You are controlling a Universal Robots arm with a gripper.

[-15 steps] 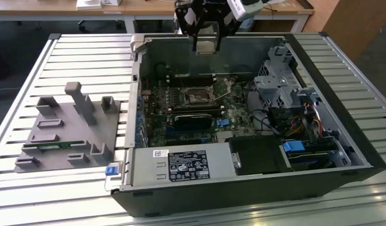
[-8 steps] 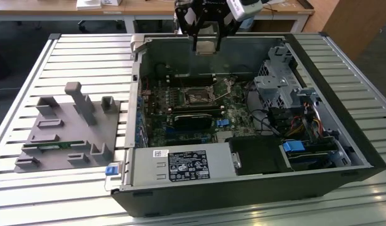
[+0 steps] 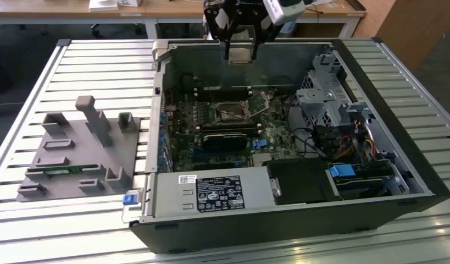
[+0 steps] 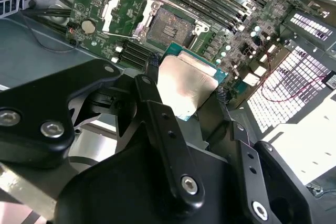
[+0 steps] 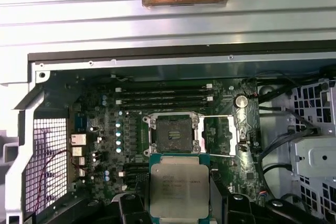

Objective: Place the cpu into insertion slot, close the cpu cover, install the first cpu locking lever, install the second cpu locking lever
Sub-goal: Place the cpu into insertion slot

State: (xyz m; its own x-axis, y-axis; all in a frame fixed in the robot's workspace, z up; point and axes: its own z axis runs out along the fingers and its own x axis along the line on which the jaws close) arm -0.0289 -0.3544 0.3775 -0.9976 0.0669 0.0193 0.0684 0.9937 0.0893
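– Grey plastic on the exterior view's left: what is it?

– Fixture block with upright posts. It sits on the slatted table, just beside the open case.

– And inside the case?

– Power supply against the near wall, with the green board beyond it. The slot is about mid-board. A drive cage stands at the exterior view's right.

– Where is the arm?

– It comes in from the far side. The gripper hangs fingers-down inside the case's far wall, well above the board around the slot.

– What is the tool doing?

– It is narrowed onto the cpu. In the second wrist view the black fingers press on two opposite edges of the chip. Its dull metal top faces the camera and its green edge points toward the board.

– Does the cpu touch anything else?

– No. It is in the air, apart from the board. In the first wrist view the slot lies just past the chip's far edge.

– And the cover?

– The cover is swung open. It lies just beside the slot, on the exterior view's right. The slot's dark contact field is uncovered inside its silver rim.
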